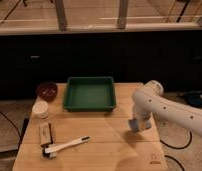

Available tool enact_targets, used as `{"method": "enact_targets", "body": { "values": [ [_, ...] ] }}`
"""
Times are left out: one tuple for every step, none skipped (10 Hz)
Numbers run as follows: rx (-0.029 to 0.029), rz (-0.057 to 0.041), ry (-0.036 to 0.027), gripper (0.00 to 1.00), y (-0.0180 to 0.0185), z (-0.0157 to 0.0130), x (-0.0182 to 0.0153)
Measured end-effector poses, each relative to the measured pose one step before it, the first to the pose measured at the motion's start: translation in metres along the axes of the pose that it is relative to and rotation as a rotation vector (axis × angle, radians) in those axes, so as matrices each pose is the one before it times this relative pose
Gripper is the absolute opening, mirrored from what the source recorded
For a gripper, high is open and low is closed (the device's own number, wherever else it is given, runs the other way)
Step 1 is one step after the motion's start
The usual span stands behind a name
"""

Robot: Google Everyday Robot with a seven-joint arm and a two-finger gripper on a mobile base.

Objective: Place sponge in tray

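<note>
The dark-green square tray (90, 93) sits at the back middle of the wooden table (104, 155). My white arm reaches in from the right. My gripper (138, 123) hangs at its end over the right part of the table, in front of and to the right of the tray. It is part open and empty, a little above the tabletop, with a shadow under it. The tray looks empty.
A dark-red round bowl (47, 90) stands left of the tray, with a white round container (41, 109) in front of it. A tan block (45, 133) and a white brush with a dark end (67, 145) lie at the front left. A dark counter wall runs behind the table.
</note>
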Motion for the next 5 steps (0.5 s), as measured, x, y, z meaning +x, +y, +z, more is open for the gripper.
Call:
{"method": "enact_targets", "body": {
  "values": [
    [-0.0021,0.00419,-0.00162,0.11,-0.00165,-0.00108,-0.0006],
    [-0.00172,0.00752,0.00328,0.1,-0.0017,-0.00158,0.00192],
    [0.0016,0.00125,-0.00188,0.04,-0.0043,-0.00191,-0.00195],
    [0.00678,0.00067,0.00141,0.01,-0.00832,-0.00325,-0.00021],
    [0.0059,-0.00006,0.00268,0.0,-0.01263,-0.00103,0.00233]
  ]
}}
